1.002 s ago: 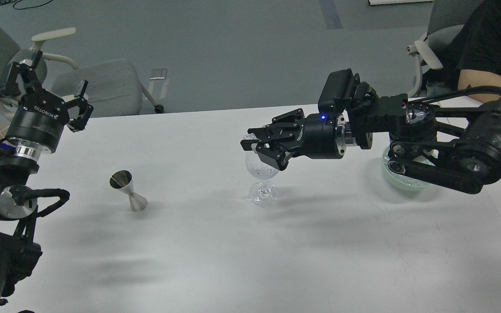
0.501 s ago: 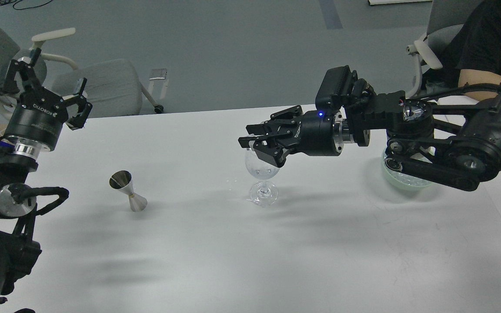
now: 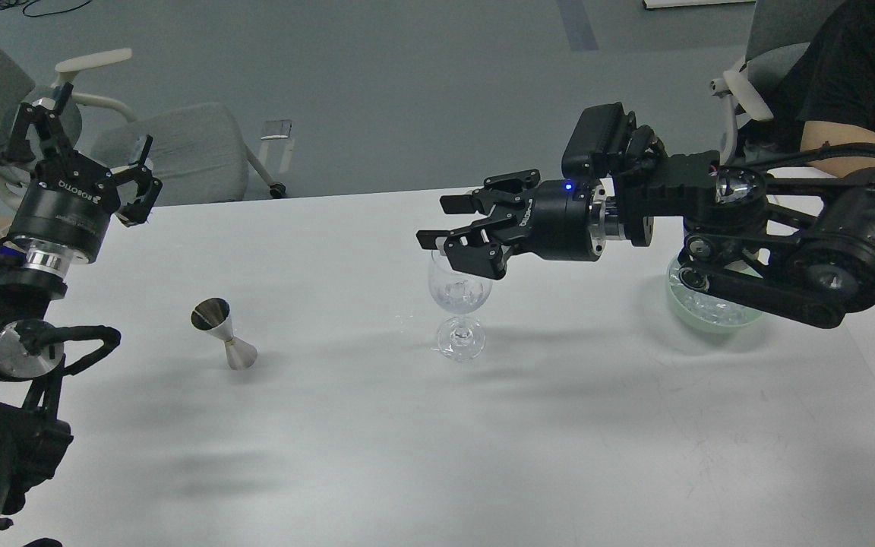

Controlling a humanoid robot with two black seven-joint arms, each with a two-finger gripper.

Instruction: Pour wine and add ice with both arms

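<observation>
I hold my right gripper (image 3: 449, 228), fingers spread and empty, above the glass (image 3: 459, 292) at frame centre, where ice (image 3: 459, 291) lands; left gripper (image 3: 77, 148) spread, clear at upper left.

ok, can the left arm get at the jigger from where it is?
Probably yes. The left tool is open and raised off to the left; the jigger stands alone on bare table, apart from the wine glass.

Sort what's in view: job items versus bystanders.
Job: right gripper, open over the glass; ice in the glass; bowl of ice; jigger; left gripper, open and raised.
Bystanders: chairs, seated person.
</observation>
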